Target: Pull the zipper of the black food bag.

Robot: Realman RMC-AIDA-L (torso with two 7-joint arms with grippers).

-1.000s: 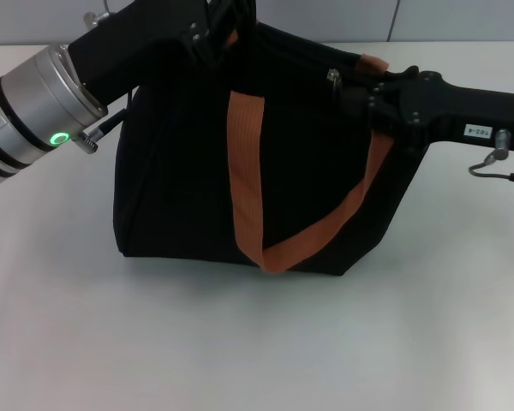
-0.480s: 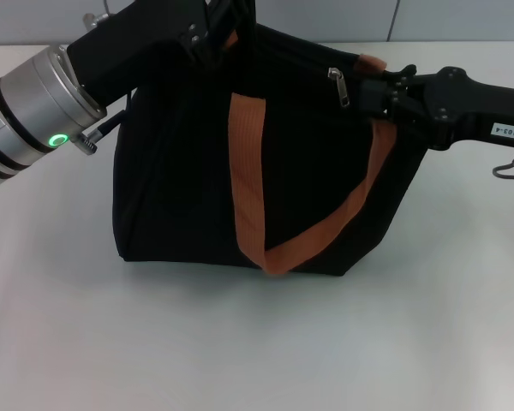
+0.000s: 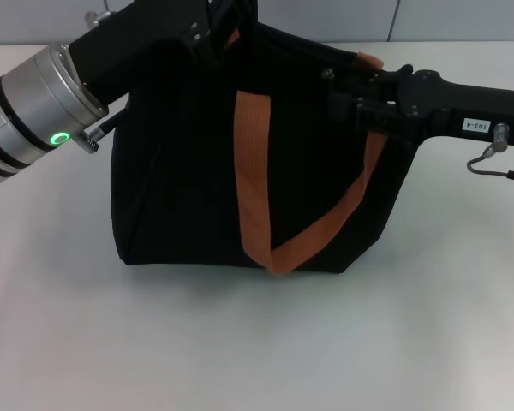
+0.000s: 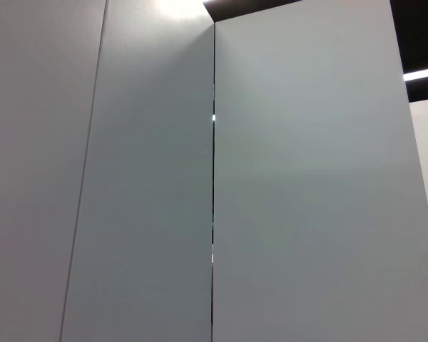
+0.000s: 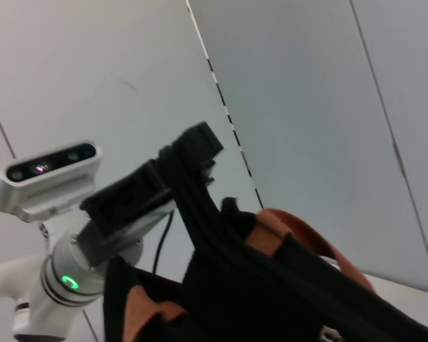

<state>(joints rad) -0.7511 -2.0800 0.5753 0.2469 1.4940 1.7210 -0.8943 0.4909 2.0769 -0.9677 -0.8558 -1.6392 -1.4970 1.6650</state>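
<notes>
The black food bag [image 3: 180,171] stands upright on the white table [image 3: 240,342], an orange-brown strap [image 3: 250,171] looping down its front. My left gripper [image 3: 223,30] is at the bag's top left corner, shut on its upper edge. The right wrist view shows that left gripper [image 5: 196,153] with the bag's rim [image 5: 271,299] stretched up into it. My right gripper [image 3: 338,98] lies against the bag's top right edge. A small silver bit of the zipper [image 3: 327,75] peeks out just above it; the rest of the pull is hidden behind the gripper.
Grey wall panels [image 4: 214,178] fill the left wrist view. The right arm's cable [image 3: 497,167] hangs off to the right of the bag. Bare table stretches in front of the bag and to its left.
The right gripper drew back to the right, leaving the silver pull hanging free. It has since moved left again and now covers the pull. The left arm and the bag stayed put.
</notes>
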